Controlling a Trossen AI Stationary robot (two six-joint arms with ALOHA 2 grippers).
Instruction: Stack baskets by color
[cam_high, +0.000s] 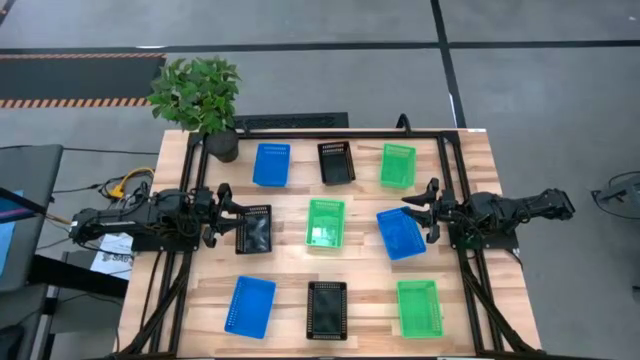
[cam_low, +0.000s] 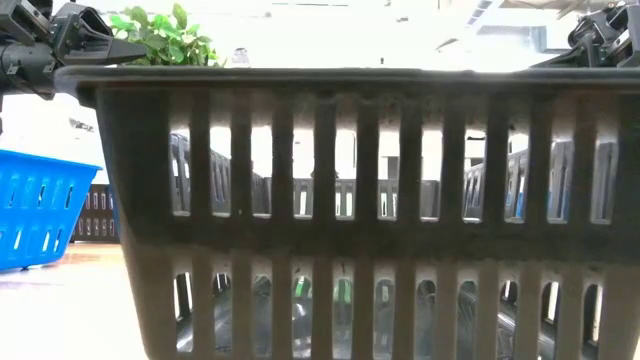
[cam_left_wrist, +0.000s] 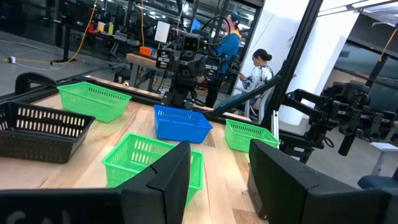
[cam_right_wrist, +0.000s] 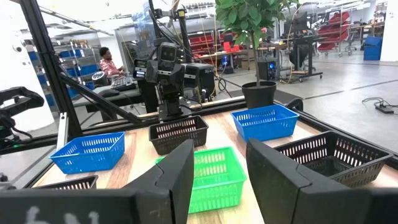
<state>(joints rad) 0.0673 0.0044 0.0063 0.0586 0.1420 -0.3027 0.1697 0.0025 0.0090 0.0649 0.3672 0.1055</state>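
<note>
Nine baskets (cam_high: 325, 222) are spread in three rows of three between the two grippers. One basket (cam_high: 254, 229) lies just beside the left gripper (cam_high: 226, 214), another (cam_high: 400, 233) just beside the right gripper (cam_high: 428, 210). A plant (cam_high: 199, 96) stands behind the left gripper, at the table (cam_high: 285, 292) corner.

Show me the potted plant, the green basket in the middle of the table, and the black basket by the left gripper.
potted plant (cam_high: 196, 92), high view, on its leaves.
middle green basket (cam_high: 325, 222), high view, on its floor.
black basket (cam_high: 254, 229), high view, on its floor.
</note>
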